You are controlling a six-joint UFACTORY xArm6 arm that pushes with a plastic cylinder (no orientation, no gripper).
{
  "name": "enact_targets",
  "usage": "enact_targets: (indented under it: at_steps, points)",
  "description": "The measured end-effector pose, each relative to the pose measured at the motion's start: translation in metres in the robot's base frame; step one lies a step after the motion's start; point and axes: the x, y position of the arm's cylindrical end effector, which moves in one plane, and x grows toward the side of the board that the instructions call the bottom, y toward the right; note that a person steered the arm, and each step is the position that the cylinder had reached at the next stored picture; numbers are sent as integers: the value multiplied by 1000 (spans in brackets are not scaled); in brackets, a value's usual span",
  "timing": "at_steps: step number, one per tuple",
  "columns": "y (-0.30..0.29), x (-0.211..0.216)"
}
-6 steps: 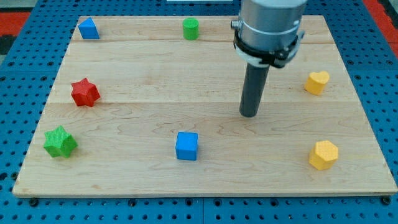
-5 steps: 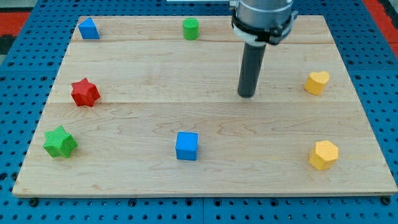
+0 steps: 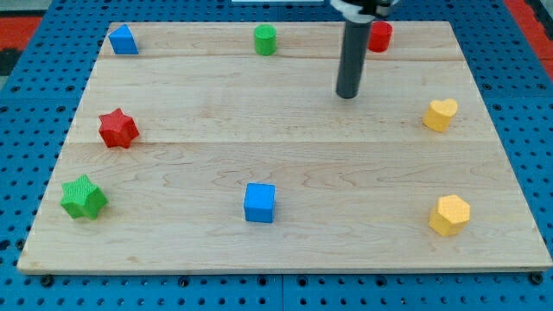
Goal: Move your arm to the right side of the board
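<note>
A pale wooden board [image 3: 285,164] lay on a blue perforated table [image 3: 26,130]. On it sat a blue triangular block [image 3: 123,40], green cylinder [image 3: 265,40], red cylinder [image 3: 378,36], red star [image 3: 117,129], green star [image 3: 84,197], blue cube [image 3: 259,203], yellow heart [image 3: 440,114] and yellow hexagon [image 3: 450,214].

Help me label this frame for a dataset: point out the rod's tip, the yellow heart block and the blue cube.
my tip [image 3: 348,95], camera view, very bottom end of the dark rod.
yellow heart block [image 3: 440,114], camera view, centre of its top face.
blue cube [image 3: 259,203], camera view, middle of the cube.
</note>
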Motion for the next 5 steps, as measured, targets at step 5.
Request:
enact_targets:
  at_steps: [5]
  points:
    - [-2, 20]
